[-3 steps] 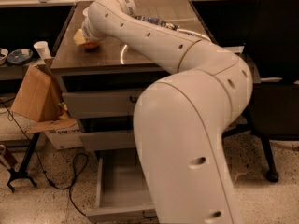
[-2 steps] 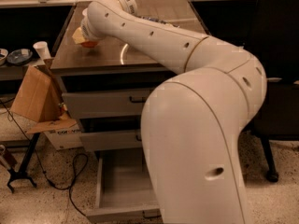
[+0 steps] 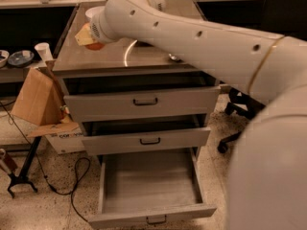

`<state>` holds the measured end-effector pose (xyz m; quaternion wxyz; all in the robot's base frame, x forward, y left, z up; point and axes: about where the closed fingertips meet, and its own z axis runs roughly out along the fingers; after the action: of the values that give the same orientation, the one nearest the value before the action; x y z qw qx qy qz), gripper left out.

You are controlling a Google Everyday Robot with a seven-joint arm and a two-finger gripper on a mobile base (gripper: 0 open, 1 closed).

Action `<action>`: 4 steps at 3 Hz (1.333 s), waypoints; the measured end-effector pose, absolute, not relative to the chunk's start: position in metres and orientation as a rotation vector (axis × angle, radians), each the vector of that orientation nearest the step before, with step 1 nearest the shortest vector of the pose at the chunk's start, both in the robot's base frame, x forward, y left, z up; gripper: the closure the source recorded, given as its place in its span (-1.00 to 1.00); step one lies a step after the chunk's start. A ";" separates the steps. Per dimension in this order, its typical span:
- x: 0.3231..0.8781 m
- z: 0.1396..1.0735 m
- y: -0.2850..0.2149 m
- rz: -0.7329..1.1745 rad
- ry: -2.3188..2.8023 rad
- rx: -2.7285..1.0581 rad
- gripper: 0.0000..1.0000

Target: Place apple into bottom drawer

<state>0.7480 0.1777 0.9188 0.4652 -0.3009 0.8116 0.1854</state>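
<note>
The apple (image 3: 95, 46), orange-red, is held above the left front of the grey cabinet top (image 3: 144, 56), mostly covered from above. My gripper (image 3: 88, 38) is closed around it, at the end of my white arm, which reaches in from the right across the cabinet. The bottom drawer (image 3: 148, 186) is pulled fully out below; its grey tray is empty and its small dark handle is at the front edge.
The top drawer (image 3: 144, 102) and middle drawer (image 3: 146, 139) stand slightly out. A white bowl (image 3: 92, 12) shows behind my wrist. A cardboard box (image 3: 36, 99) and a white cup (image 3: 43, 51) are at the left. A black chair (image 3: 283, 4) is at the right.
My arm's elbow and upper links have swung up and right, uncovering the drawers. The gripper has closed on the apple and lifted it at the cabinet's left front.
</note>
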 end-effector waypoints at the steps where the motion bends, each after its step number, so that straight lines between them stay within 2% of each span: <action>1: 0.699 0.933 0.149 0.516 2.012 -0.764 1.00; 4: 0.622 0.909 0.062 0.700 2.188 -0.975 1.00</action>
<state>0.6217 0.0623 0.9093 0.3172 -0.3706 0.8314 0.2661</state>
